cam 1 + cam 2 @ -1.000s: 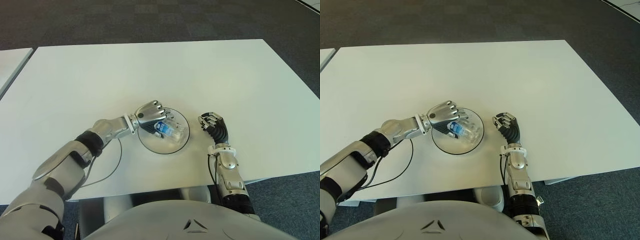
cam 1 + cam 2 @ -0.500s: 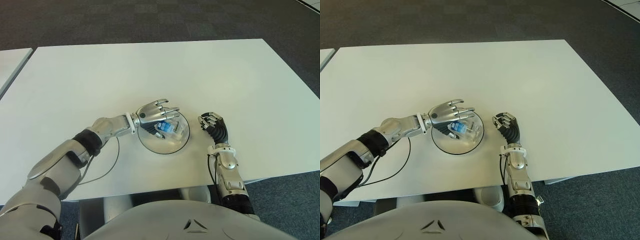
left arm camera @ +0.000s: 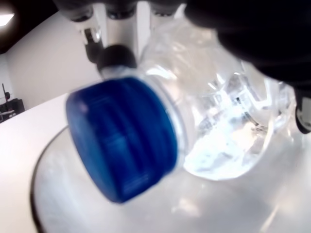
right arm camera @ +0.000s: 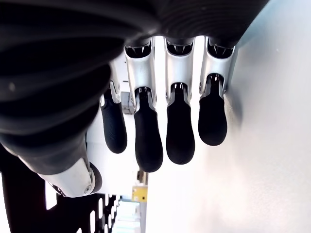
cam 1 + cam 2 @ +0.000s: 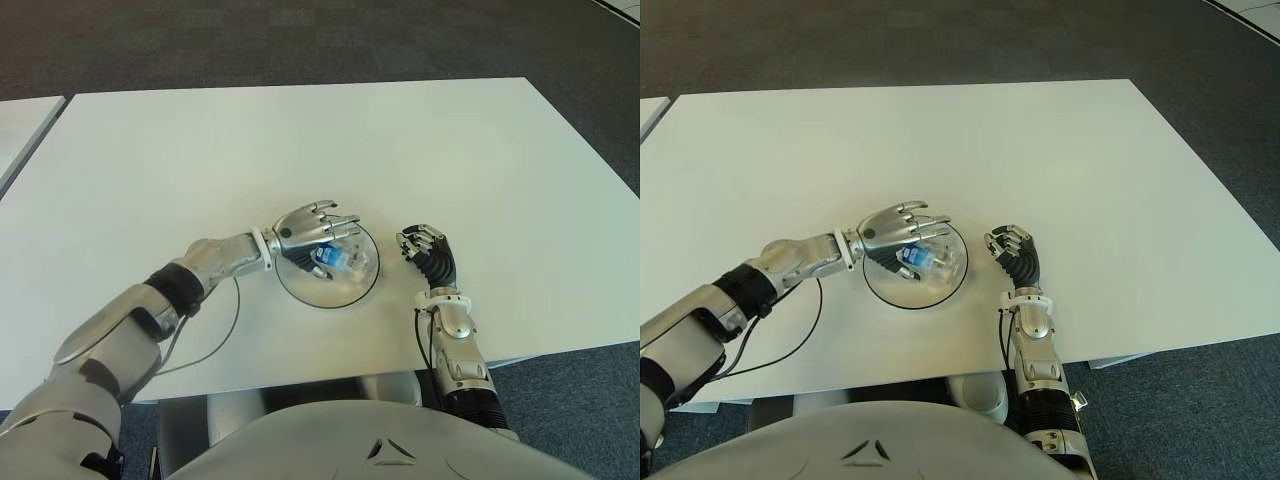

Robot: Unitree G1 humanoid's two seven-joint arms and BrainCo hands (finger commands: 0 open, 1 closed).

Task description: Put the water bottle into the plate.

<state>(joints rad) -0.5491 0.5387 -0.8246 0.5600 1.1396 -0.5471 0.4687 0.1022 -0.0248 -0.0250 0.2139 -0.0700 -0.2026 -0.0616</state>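
Observation:
A clear water bottle point(image 5: 347, 259) with a blue label and a blue cap point(image 3: 124, 136) lies on its side in the round glass plate point(image 5: 322, 299) near the table's front edge. My left hand point(image 5: 312, 226) hovers over the plate's left part with its fingers spread above the bottle and not closed round it. The left wrist view shows the bottle point(image 3: 223, 131) close up, resting on the plate point(image 3: 73, 204). My right hand point(image 5: 425, 246) shows just right of the plate with its fingers curled, holding nothing.
The white table point(image 5: 300, 140) stretches far back and to both sides. A thin black cable point(image 5: 228, 325) loops on it under my left forearm. A second table's corner point(image 5: 20, 120) shows at the far left. Dark carpet lies beyond.
My left hand's fingers have uncurled from round the bottle and now spread above it. The bottle stays lying in the plate. The right hand has not moved.

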